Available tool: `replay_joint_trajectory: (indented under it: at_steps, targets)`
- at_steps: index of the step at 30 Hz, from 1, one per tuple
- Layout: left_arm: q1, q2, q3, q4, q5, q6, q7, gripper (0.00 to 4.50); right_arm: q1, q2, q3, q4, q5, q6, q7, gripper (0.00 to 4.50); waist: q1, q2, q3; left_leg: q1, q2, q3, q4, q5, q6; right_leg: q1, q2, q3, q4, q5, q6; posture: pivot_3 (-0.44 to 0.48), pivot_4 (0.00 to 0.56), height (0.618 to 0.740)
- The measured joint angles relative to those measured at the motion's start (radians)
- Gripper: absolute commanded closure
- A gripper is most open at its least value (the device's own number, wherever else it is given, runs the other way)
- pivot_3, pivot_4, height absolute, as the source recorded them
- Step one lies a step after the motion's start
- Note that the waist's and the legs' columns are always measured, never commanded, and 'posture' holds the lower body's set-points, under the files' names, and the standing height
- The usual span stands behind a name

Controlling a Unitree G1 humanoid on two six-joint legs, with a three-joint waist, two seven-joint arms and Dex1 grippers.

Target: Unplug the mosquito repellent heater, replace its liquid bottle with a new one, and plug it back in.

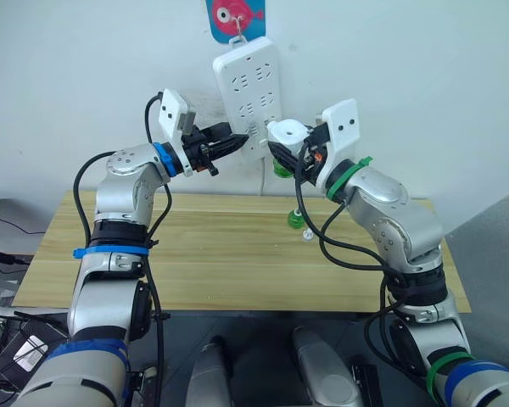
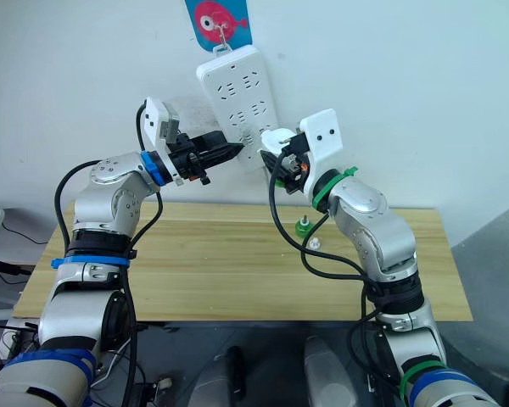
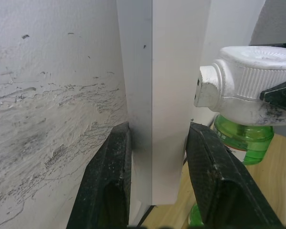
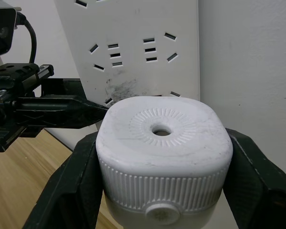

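The left gripper (image 1: 237, 143) is seen clamped across the left edge of the power strip (image 1: 248, 85), one finger (image 3: 107, 191) on the wall side and the other on the socket face; the strip is steadied by it. The right gripper (image 4: 162, 181) is seen closed around the heater (image 4: 163, 152), one finger on each flank, the top hole facing the wrist camera. A green bottle (image 3: 243, 138) is seen hanging under the heater. The heater is held just beside the strip's lower right sockets; whether the prongs are seated cannot be told. On the table (image 1: 195, 254), below the right arm, another small green bottle (image 1: 296, 220) is noted, with a small white piece (image 1: 307, 236) just beside it.

Risks, as judged:
- The strip hangs from a hook and could swing if the left grip slips, so the prongs would miss or bind in the slots.
- A skewed push or pull by the right arm could bend the prongs or twist the heater in the fingers.
- The hanging bottle could be knocked loose against the strip's edge.
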State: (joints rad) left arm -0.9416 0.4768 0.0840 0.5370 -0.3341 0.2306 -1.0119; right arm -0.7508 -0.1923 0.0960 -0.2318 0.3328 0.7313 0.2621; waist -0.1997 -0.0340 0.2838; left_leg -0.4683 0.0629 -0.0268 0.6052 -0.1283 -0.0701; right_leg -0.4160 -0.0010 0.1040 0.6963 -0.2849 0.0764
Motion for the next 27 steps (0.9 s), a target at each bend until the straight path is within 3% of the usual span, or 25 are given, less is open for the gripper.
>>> replay_joint_trajectory:
  at_steps: [27]
  targets:
    - [0.048, 0.023, 0.044, -0.087, -0.005, 0.115, 0.020, 3.18, -0.108, 0.099, 0.006, 0.267, -0.046, -0.151, 0.064, 1.55, -0.045, 0.000, 0.000, 0.004, 0.001, 0.001, 0.000, 0.003, 0.001, 0.003, 0.000, 0.000, 0.001, 0.001, -0.001, -0.248, 0.265, 0.724]
